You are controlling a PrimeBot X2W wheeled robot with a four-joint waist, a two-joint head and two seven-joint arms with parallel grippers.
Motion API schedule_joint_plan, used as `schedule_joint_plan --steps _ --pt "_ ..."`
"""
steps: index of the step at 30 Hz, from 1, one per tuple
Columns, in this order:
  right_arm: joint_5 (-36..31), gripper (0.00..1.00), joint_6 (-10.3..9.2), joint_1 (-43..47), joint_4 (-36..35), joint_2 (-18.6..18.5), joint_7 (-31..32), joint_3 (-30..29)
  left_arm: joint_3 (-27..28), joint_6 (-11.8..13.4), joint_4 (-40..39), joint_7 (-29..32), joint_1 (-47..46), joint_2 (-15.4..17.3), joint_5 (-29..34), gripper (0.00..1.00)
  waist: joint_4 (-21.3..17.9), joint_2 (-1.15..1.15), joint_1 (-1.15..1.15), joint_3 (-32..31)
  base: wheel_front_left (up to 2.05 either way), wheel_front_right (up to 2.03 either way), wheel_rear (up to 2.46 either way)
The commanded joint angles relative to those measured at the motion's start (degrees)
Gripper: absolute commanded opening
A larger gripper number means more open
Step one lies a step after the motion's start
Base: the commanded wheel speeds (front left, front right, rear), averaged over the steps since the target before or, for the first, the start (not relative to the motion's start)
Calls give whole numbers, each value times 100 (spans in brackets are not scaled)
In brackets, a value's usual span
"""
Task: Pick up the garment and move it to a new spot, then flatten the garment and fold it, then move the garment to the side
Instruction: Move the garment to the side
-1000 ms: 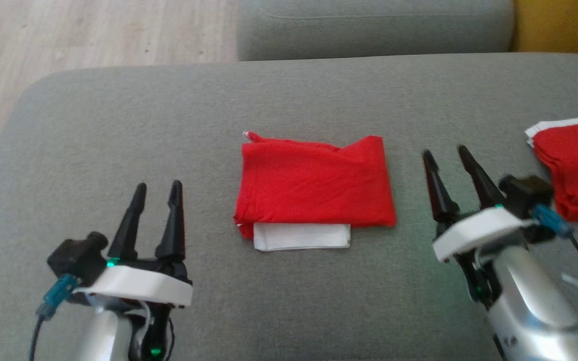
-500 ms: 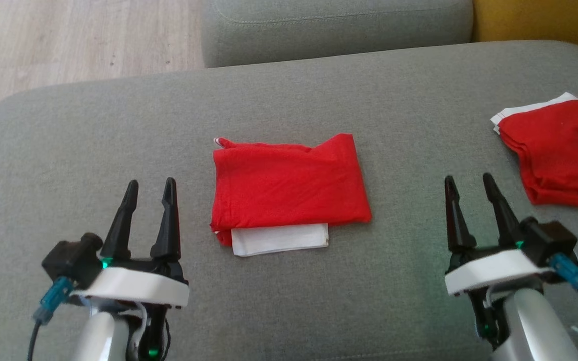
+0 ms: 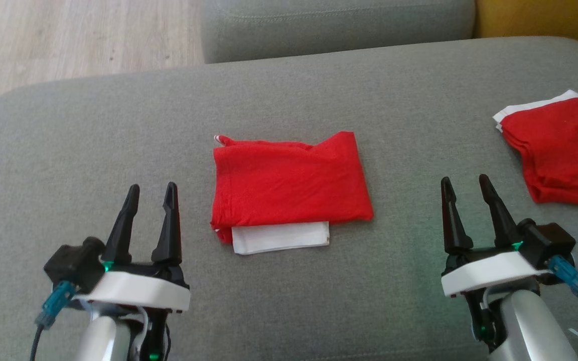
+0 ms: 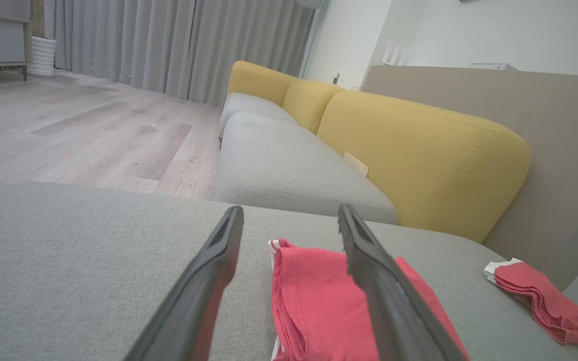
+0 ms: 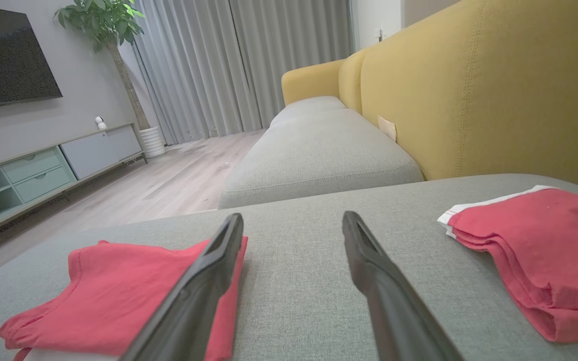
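- So the folded red garment is lying flat roughly in the middle of the grey cushion, with a white layer poking out from under its near edge.
- The left gripper hovers at the near left, fingers spread apart with nothing between them. It isn't touching the garment (there's a strip of bare cushion in between).
- Same deal with the right gripper at the near right: jaws apart, empty, sitting over bare fabric.
- The right gripper is between the middle garment and a second red garment out by the cushion's right edge.
- That second one is folded too, with white trim showing at its far corner, and it's well apart from the middle one.
- In the left wrist view the garment's stacked left edge runs up between the two fingers.
- In the right wrist view the garment is off to the left of the fingers and the second one is to the right.
- Beyond all that: another grey seat cushion, a yellow backrest, and a wood floor.
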Motion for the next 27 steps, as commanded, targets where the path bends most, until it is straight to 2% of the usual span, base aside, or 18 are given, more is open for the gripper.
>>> schedule_joint_plan --steps 1,8,15,21,27 --pt "12 100 -5 -148 -183 18 -63 124 157 26 -234 -52 -219 19 39 100 26 0 0 37 0 0 0" --pt "-230 100 -5 -367 86 19 23 38 51 4 -236 -52 -356 19 3 100 206 0 0 321 0 0 0" --pt "-466 100 -5 -910 648 19 410 303 -88 -20 -221 -52 -571 19 -41 100 500 0 0 680 0 0 0" --pt "-243 100 -5 -1465 1407 19 778 434 -237 -7 -192 -52 -714 19 -109 100 798 0 0 884 0 0 0" --pt "461 100 -5 -1922 2142 19 1058 597 -322 11 -163 -52 -792 19 -159 100 1031 0 0 990 0 0 0"
